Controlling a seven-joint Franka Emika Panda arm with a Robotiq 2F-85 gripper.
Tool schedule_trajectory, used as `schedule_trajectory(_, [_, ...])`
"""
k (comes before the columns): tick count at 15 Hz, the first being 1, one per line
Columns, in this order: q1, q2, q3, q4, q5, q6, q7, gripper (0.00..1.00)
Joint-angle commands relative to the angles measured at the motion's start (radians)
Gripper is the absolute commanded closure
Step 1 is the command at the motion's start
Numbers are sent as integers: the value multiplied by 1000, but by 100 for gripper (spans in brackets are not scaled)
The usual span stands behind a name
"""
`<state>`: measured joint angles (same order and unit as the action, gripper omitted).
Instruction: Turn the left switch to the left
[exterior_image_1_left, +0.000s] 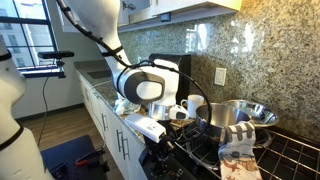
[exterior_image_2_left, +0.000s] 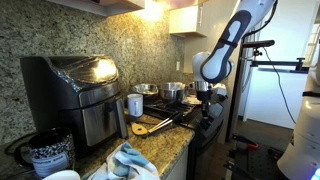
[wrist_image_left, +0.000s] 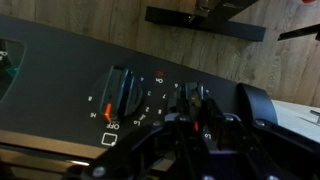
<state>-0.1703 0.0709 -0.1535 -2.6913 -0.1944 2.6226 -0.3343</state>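
Now at the stove's front, with the jaws closed on the right knob in the wrist view.

Left of centre in the wrist view, the left knob (wrist_image_left: 122, 92) stands on the dark control panel (wrist_image_left: 50, 75), its orange pointer (wrist_image_left: 108, 108) aimed toward the lower left. The gripper (wrist_image_left: 197, 118) enters at lower centre-right, just beside the knob and not around it. Its jaws are drawn together on the right knob. In an exterior view the arm (exterior_image_2_left: 215, 60) bends down from the upper right of the frame to the front edge of the stove (exterior_image_2_left: 205, 125). By my judgement the turn itself is not yet in hand. The next move calls for twisting to the left.
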Motion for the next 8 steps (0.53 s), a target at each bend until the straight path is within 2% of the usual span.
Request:
schedule_trajectory(1, [19,183,3,85,-113,64,0,91])
schedule_trajectory(2, [20,186,2,88,-131,60,7,91])
schedule_trajectory(3, [28,195,-1,102,-198,46,19,92])
schedule_trajectory(4, [18,16,6,19,-108,-26,-8,78])
schedule_trajectory(6, [31,26,8,35,-161,-52,7,78])
schedule_trajectory(8, [35,28,9,38,-163,-61,7,78])
